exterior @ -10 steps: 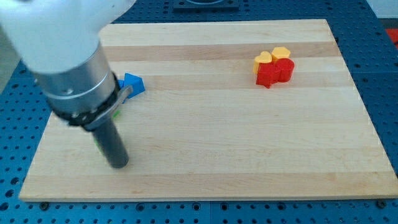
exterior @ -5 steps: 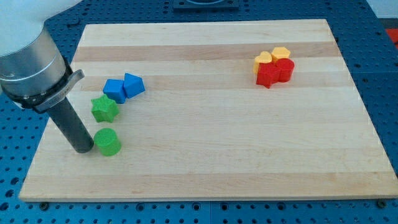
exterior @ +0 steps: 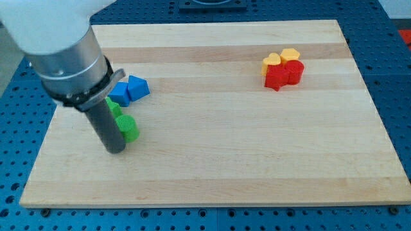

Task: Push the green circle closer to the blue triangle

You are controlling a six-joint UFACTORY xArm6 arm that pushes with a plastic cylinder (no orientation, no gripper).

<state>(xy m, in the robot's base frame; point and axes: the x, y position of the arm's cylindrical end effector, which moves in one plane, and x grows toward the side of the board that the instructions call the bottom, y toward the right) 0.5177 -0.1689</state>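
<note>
Green circle (exterior: 130,128) shifted up toward blue triangle (exterior: 137,86) — my tip (exterior: 116,149) touching it.

my tip (exterior: 116,150) touching green circle (exterior: 130,129) (below blue triangle (exterior: 138,86))

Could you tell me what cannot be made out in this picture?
- Green star: mostly hidden behind the rod, camera view.
- Green circle: its left part is covered by the rod.
- Blue cube: its left side is hidden by the arm.
- My tip: contact with the green circle is unclear.
</note>
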